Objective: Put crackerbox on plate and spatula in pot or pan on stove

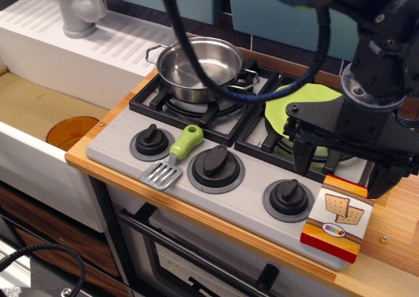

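The crackerbox [337, 218] lies flat at the stove's front right corner, cream face up, just right of the right knob. My gripper [342, 171] hangs open right behind and above the box's far end, its black fingers [304, 158] spread wide and holding nothing. The lime-green plate [294, 106] rests on the right burner, partly hidden by the gripper. On the left burner stands the empty steel pot [196, 65]. The spatula [175, 156] lies on the grey stove [121, 146] between the left and middle knobs, green handle toward the burners.
A black cable [196, 55] from the arm runs across the pot. To the left is a sink holding an orange disc [72, 132], with a grey faucet [78, 9] behind it. A wooden counter [393, 225] flanks the stove's right side.
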Controlling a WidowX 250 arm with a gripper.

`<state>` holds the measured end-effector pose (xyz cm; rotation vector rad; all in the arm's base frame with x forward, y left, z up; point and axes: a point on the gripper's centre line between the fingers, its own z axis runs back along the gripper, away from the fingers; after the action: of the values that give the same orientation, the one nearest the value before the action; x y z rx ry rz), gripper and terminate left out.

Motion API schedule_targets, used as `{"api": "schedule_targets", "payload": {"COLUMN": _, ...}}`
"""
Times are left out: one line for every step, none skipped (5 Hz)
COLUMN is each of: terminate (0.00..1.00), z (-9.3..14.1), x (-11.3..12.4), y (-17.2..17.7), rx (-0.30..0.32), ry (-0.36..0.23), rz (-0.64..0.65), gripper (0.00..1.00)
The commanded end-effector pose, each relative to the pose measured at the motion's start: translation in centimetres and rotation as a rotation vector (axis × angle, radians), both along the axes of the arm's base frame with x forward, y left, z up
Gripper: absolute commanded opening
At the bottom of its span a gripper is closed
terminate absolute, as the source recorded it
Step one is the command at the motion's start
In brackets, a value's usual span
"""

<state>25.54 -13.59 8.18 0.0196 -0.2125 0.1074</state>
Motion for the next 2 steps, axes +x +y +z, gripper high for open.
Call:
{"api": "schedule_targets", "payload": {"terminate": 0.0, "z": 0.0, "x": 0.0, "y": 0.0, "rx": 0.0, "ry": 0.0, "rz": 0.0, "gripper": 1.0}}
{"api": "schedule_targets", "payload": {"terminate": 0.0, "z": -1.4, "x": 0.4, "y": -0.3, "rx": -0.027, "ry": -0.028, "rz": 0.017, "gripper": 1.0}}
